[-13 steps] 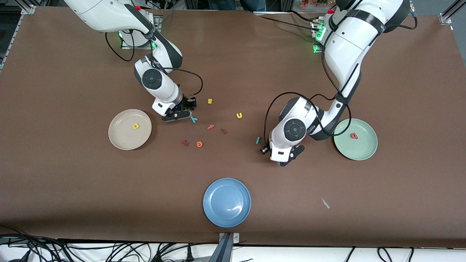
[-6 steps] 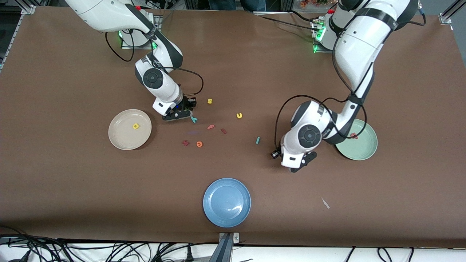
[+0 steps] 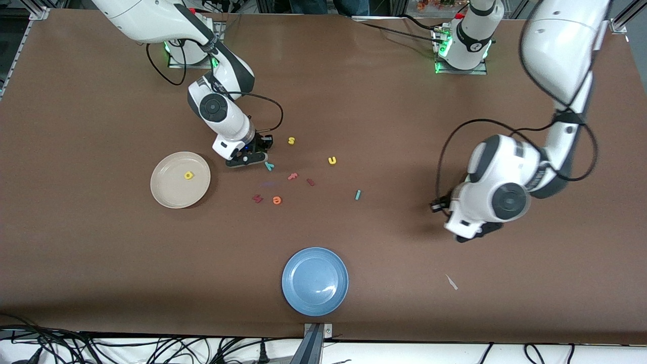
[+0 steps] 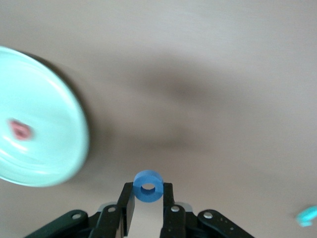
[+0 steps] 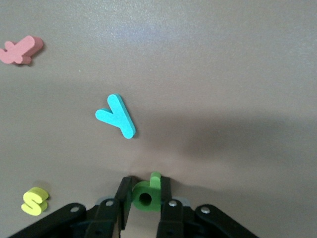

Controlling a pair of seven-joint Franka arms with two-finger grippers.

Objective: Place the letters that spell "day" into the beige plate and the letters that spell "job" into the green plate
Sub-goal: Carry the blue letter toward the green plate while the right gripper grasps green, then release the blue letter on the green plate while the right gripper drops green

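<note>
Right gripper pinches green "d" beside teal "y"; left gripper grips blue "o", so I'd next drop it in the green plate.

I am counting three plates: beige plate, green plate, blue plate. I am also counting twelve letters: three yellow letters, two teal letters, two pink letters, two dark red letters, one orange letter, one blue letter, one green letter.

Left end effector raised, clamped, right end effector low, clamped
</note>
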